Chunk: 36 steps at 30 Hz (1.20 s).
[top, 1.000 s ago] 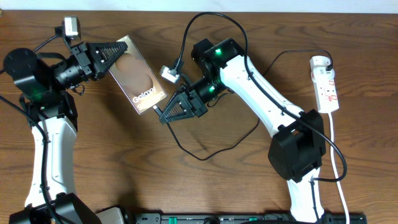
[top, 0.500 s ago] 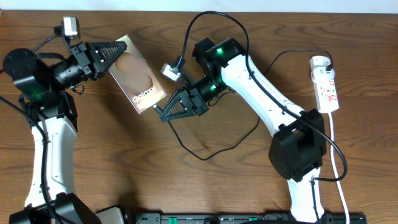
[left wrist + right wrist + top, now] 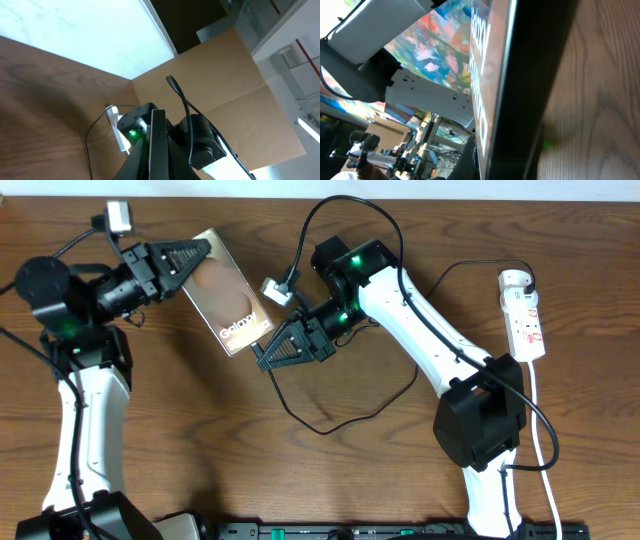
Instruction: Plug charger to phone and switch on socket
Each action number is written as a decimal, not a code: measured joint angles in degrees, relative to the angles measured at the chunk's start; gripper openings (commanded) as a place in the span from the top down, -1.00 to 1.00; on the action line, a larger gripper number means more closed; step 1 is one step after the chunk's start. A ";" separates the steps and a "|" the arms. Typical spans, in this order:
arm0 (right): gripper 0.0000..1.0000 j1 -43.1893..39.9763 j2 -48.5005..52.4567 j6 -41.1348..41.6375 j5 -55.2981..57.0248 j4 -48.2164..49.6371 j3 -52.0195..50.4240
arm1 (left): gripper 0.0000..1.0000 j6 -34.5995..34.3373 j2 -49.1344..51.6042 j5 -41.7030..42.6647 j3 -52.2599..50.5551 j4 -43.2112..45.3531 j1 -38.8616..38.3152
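Since the frame half a second back, the left tool (image 3: 200, 252) has carried the phone (image 3: 232, 305) slightly up and to the right, and the right tool (image 3: 263, 362) has followed. Left tool: clenched on the phone's upper end. Right tool: fingers pinched on the plug end of the charger (image 3: 325, 432), at the phone's lower edge; whether the plug is seated cannot be told. The charger loops across the desk (image 3: 230, 470) toward the socket (image 3: 524, 315), far right.
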 measured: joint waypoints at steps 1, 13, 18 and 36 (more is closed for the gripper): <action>0.97 0.00 0.00 0.17 0.09 0.04 -0.09 | 0.85 0.26 0.00 -0.24 0.00 0.07 -0.35; 0.97 -1.64 0.00 0.81 0.33 0.07 -0.24 | 0.86 1.62 0.00 -1.36 0.00 0.11 -0.96; 0.75 -2.82 0.00 1.14 -0.39 0.50 -0.24 | 0.85 1.70 0.00 -0.90 0.00 -0.04 -1.05; -0.99 -3.80 0.00 2.19 -3.19 0.90 -0.22 | 0.85 2.82 0.00 3.21 0.00 -0.17 -2.03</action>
